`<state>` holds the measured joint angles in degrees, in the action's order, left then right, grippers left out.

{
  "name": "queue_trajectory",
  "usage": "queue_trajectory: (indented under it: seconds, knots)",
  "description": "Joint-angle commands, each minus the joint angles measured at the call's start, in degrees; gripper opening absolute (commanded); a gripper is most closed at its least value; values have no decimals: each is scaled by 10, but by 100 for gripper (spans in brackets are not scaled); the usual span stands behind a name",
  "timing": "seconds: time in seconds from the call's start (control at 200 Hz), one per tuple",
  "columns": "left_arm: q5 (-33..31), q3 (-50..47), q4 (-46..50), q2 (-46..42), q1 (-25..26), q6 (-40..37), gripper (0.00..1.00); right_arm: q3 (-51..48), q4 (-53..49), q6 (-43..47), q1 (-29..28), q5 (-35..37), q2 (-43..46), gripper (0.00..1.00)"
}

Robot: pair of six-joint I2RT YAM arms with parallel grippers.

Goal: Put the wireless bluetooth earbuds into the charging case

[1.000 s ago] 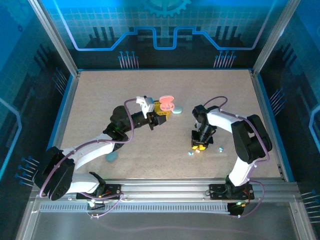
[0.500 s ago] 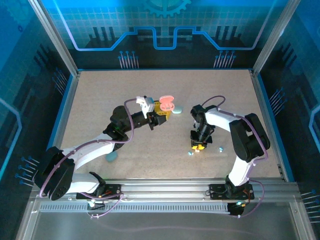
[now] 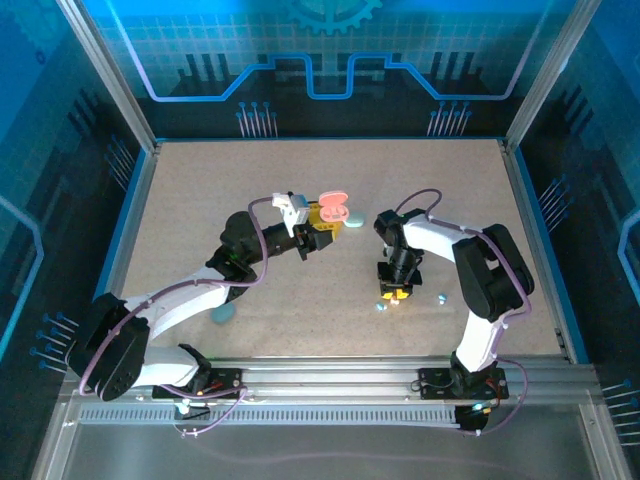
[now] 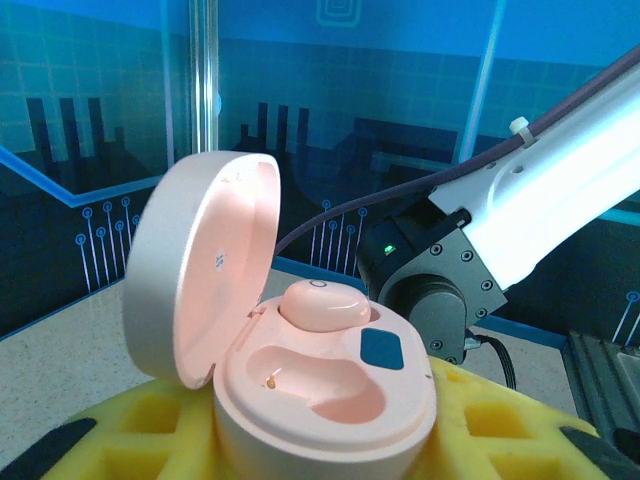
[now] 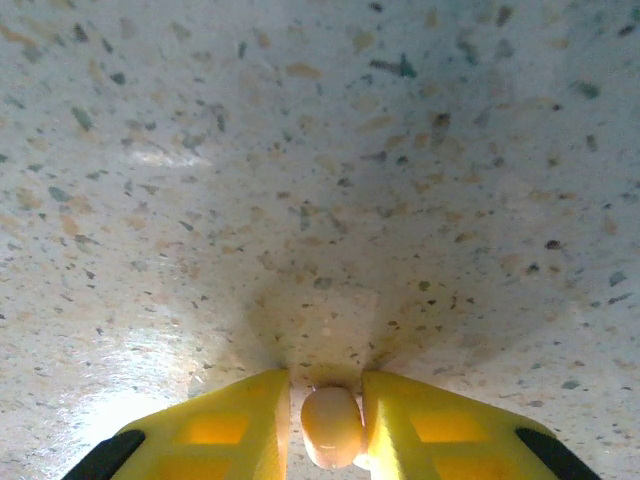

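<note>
From above, the left gripper (image 3: 322, 222) holds the pink charging case (image 3: 332, 208) at mid-table with its lid up. The right gripper (image 3: 397, 294) hangs low over the table (image 3: 200, 200), to the right and nearer, well apart from the case. A tiny bud pinched by its sides could most easily slip on the carry across that gap. One loose pale blue earbud (image 3: 381, 307) lies just left of the fingertips and another (image 3: 441, 297) further right, so a low sideways swing could scatter them. Whether anything sits between the right fingers is too small to tell from here. In the left wrist view the jaws are closed onto the case's base between the yellow pads (image 4: 150, 415), with the lid tipped back to the left. A seated earbud (image 4: 322, 301) fills the far well, and the near well (image 4: 312, 382) is empty. That well is shaped, so a bud arriving turned wrong would probably perch on the rim, and a hard push could twist the case in the pads. In the right wrist view the jaws are slightly open around a pink earbud (image 5: 332, 425), lying between the very tips of the yellow fingers (image 5: 230, 430) on the speckled surface. It is not held yet, and I judge a shallow hold could let the bud squirt out.
</note>
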<state>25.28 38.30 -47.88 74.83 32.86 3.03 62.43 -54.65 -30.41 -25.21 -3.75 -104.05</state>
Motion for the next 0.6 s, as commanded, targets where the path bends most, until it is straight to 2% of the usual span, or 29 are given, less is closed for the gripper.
queue_trajectory:
  seconds: [0.0,0.295,0.59]
  knots:
    - [2,7,-13,-2,4,0,33,8,-28,0,-10,33,-12,29]
    - [2,6,-15,0,4,1,33,16,-34,1,-13,46,-8,30]
    - [1,5,-14,-1,4,1,33,12,-27,5,-17,32,-16,25]
